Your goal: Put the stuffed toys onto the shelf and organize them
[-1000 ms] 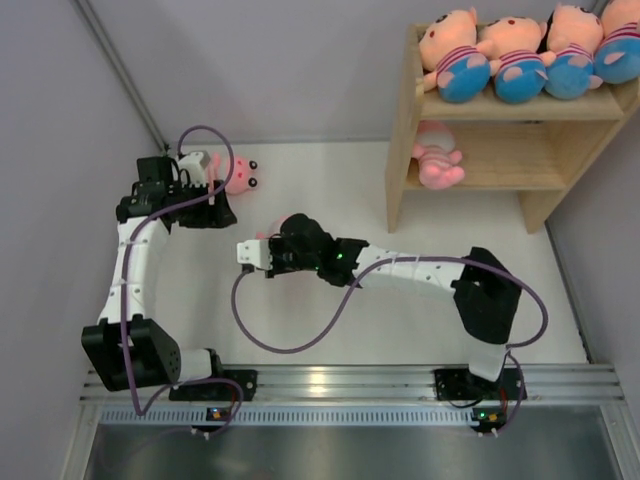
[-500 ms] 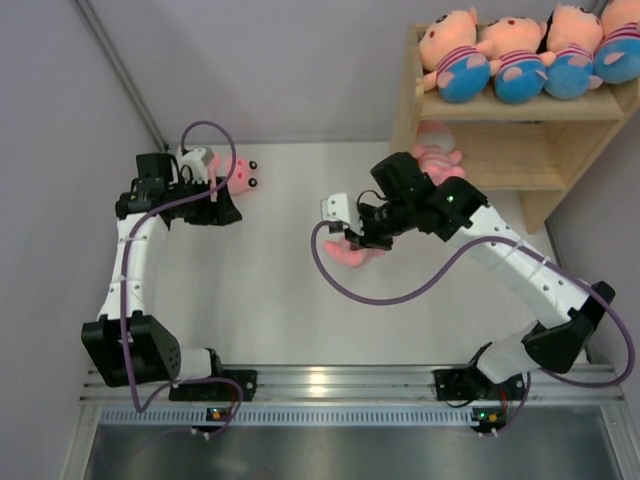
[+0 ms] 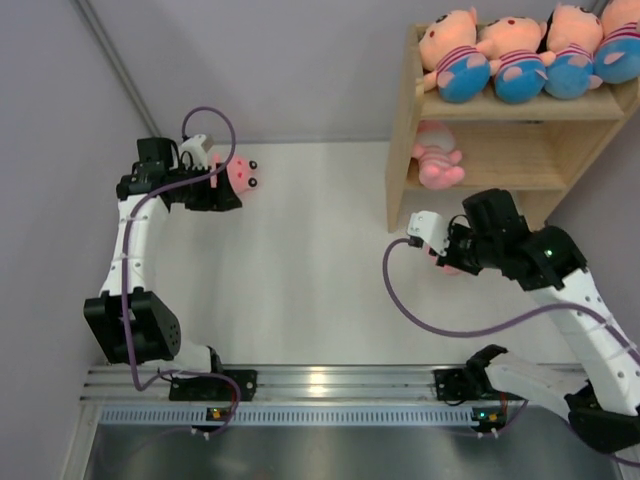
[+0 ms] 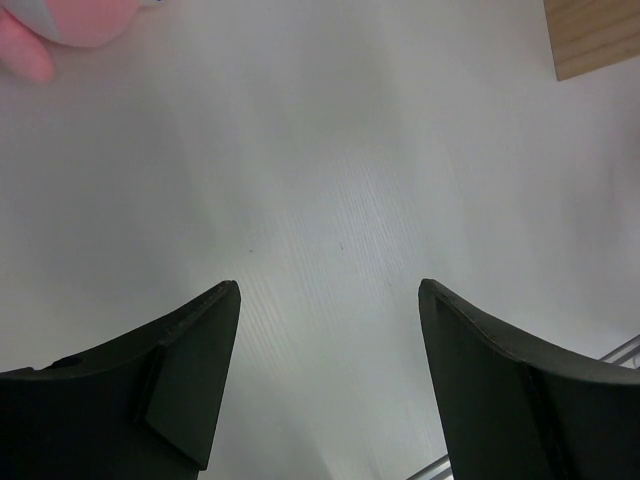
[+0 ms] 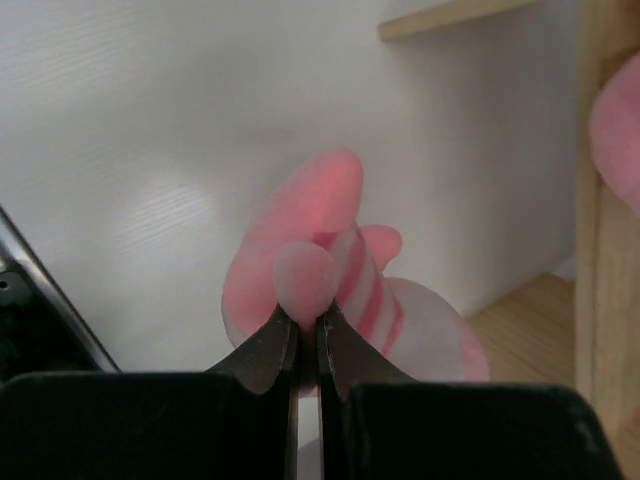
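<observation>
On the shelf (image 3: 402, 170) at two o'clock sit four peach-faced toys (image 3: 520, 55) above one pink toy (image 3: 438, 165); a striped toy (image 5: 340, 270) hangs pinched in the right gripper (image 5: 307, 322) at three o'clock; a last toy (image 3: 240, 175) lies unshelved at ten o'clock beside the wide-spread left gripper (image 4: 328, 290).

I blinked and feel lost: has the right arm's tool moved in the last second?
Yes. The right tool, shut on a pink toy, swung rightward from the middle of the table to just in front of the shelf.

White arm links (image 3: 125, 250), black joints (image 3: 132, 328), purple cables (image 3: 470, 335); left end effector (image 4: 328, 295) matte black.
</observation>
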Available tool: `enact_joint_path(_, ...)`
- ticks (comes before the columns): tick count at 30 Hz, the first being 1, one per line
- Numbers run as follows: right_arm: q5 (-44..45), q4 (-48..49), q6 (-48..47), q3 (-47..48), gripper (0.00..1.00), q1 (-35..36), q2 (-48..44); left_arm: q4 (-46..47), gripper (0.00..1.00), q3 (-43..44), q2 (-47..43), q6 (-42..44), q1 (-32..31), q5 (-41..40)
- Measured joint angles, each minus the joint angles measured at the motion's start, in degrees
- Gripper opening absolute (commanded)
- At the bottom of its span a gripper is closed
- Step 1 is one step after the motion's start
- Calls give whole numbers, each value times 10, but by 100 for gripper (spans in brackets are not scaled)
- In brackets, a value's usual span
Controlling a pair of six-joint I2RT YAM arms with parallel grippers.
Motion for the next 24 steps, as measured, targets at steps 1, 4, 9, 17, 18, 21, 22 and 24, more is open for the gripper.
enact_joint_path(1, 20, 4, -3, -5, 0, -1, -24, 1, 77, 2, 6, 0, 0, 0)
enact_joint_path(4, 77, 23, -23, -12, 0, -16, -68, -1, 77, 3, 16, 0, 0, -1)
enact_joint_path(9, 131, 112, -90, -30, 0, -85, -78, -3, 77, 3, 19, 8, 0, 0)
enact_joint_path(17, -13, 267, -215, -64, 0, -180, -113, -3, 77, 3, 19, 11, 0, 1)
enact_joint_path(18, -49, 267, -226, -52, 0, -207, -97, -4, 77, 3, 19, 11, 0, 2)
enact_joint_path(21, -151, 278, -247, -10, 0, -312, -36, -4, 77, 3, 24, 11, 0, 2)
enact_joint_path(22, -175, 292, -252, -3, 0, -344, -14, -4, 77, 3, 27, 11, 0, 2)
enact_joint_path(24, -206, 309, -261, -3, 0, -383, 15, -5, 77, 3, 33, 10, 0, 1)
